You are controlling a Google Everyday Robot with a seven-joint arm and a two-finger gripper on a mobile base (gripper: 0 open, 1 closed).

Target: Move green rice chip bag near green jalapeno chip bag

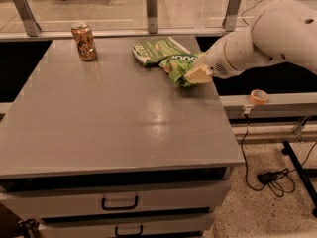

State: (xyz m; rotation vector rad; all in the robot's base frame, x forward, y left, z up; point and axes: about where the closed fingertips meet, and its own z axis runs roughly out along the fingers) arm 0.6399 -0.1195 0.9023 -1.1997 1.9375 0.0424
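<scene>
The green rice chip bag (177, 67), light green with white lettering, is at the table's far right, touching the right end of the green jalapeno chip bag (157, 51). The jalapeno bag is darker and flatter and lies on the grey table (114, 118) near the back edge. My gripper (197, 75), at the end of the white arm (267, 38) reaching in from the right, is opening at the right side of the rice chip bag. Its tan fingers (200, 76) show at the bag's edge. The bag is at or just above the tabletop.
A brown soda can (84, 41) stands at the back left of the table. Metal posts (151, 4) and a rail run behind the table. A roll of orange tape (258, 96) sits on a ledge to the right. Drawers (119, 202) are below the front edge.
</scene>
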